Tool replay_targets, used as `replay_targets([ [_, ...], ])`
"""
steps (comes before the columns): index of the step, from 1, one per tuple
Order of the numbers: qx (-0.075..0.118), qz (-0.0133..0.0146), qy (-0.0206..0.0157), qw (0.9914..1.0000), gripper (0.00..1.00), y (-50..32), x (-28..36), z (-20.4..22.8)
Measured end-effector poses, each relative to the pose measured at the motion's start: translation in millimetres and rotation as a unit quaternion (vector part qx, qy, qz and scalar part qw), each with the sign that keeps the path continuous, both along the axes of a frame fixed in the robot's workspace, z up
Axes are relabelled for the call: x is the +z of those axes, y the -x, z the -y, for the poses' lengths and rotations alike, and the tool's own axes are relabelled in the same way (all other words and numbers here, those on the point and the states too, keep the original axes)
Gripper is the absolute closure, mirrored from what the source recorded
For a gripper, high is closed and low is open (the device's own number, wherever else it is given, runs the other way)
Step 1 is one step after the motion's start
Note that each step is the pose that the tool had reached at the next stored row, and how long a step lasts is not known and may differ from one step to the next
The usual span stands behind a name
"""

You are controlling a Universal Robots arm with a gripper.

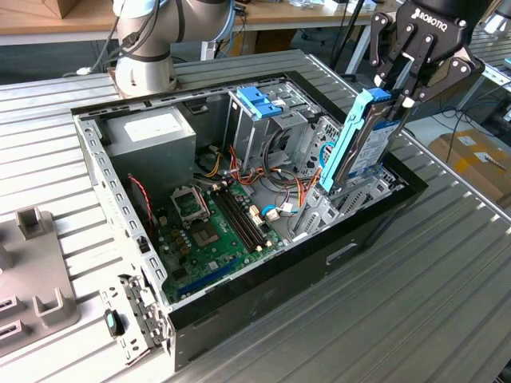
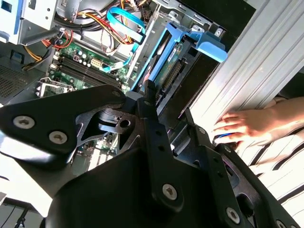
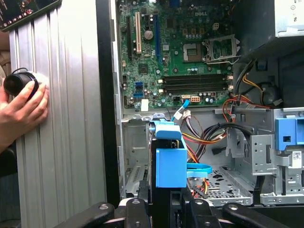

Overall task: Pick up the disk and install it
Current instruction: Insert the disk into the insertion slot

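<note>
The disk (image 1: 361, 142), a flat dark drive with bright blue side rails, stands on end and tilted at the corner of the open computer case (image 1: 351, 239) on the exterior view's right. Its lower end sits down among the metal bay parts there. My gripper (image 1: 393, 96) is shut on its upper end from above. In the second wrist view the disk (image 2: 173, 59) reaches from my gripper (image 2: 166, 102) into the case. In the first wrist view the disk's blue rail (image 3: 171, 164) sticks out of my gripper (image 3: 166, 205) over the drive bay.
The case holds a green motherboard (image 1: 211, 231), a tall metal cage with a blue latch (image 1: 259, 100), a power supply (image 1: 152, 134) and loose cables. A person's hand (image 3: 21, 111) rests on the ribbed table (image 3: 71, 118) beside the case. A grey fixture (image 1: 32, 275) lies at the exterior view's left.
</note>
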State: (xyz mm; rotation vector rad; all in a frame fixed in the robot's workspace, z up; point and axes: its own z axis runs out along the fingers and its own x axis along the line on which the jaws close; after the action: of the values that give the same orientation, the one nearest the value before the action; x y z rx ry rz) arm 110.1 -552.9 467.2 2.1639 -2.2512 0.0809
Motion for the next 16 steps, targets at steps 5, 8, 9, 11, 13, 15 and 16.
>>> replay_targets([
  [5, 0.002, 0.0000, 0.0002, 1.00000, 0.65, 0.0, -0.9, -3.2],
  [8, 0.003, 0.0000, 0.0018, 0.99999, 0.65, 0.0, -3.8, -3.6],
  [9, 0.003, 0.0000, 0.0029, 0.99999, 0.65, 0.0, -4.2, -3.6],
  [11, 0.003, 0.0000, 0.0039, 0.99999, 0.65, 0.0, -4.9, -3.6],
  [13, 0.004, 0.0000, 0.0054, 0.99998, 0.65, 0.0, -5.5, -3.6],
  [15, 0.004, 0.0000, 0.0055, 0.99998, 0.65, -0.1, -5.6, -3.6],
  [16, 0.004, 0.0000, 0.0055, 0.99998, 0.65, 0.0, -5.7, -3.6],
])
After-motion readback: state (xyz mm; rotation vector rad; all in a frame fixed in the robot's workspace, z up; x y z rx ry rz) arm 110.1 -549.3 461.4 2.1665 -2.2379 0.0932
